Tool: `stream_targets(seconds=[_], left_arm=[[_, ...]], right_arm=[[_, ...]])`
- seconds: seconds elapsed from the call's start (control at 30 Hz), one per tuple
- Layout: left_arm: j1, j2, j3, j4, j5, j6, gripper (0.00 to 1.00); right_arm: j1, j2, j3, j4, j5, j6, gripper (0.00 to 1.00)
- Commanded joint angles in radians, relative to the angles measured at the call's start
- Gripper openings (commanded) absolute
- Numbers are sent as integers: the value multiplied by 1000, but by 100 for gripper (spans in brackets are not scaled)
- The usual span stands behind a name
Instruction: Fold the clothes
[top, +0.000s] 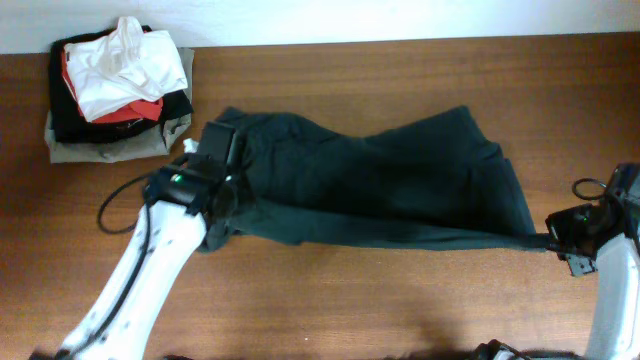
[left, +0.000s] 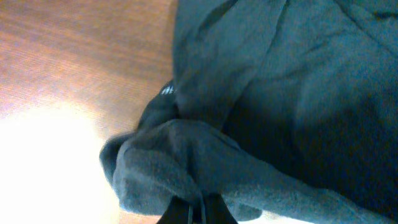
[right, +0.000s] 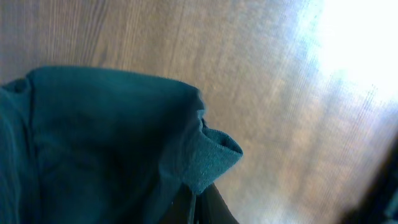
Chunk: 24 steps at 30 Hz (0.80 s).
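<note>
A dark green pair of shorts (top: 380, 180) lies spread across the middle of the wooden table, stretched between both arms. My left gripper (top: 215, 200) is shut on a bunched fold of the shorts at their left end; the fold fills the left wrist view (left: 186, 168) above the closed fingers (left: 198, 211). My right gripper (top: 553, 238) is shut on the shorts' right corner, which shows as a pinched flap in the right wrist view (right: 211, 158) over the fingers (right: 196, 208).
A stack of folded clothes (top: 115, 90), white and red on top of black and khaki, sits at the back left corner. A black cable (top: 120, 205) loops beside the left arm. Bare wood (top: 400, 300) lies in front of the shorts.
</note>
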Motion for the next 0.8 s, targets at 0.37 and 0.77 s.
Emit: stream_targets(seconds=[0.37,0.77], left_arm=[[-2,317,10,284,-172,12,1],[37,319,10,317,-200,51,99]], right_arm=[[190,322,16,338,-74,-5,4],[256,332,17,323,-15,10,99]])
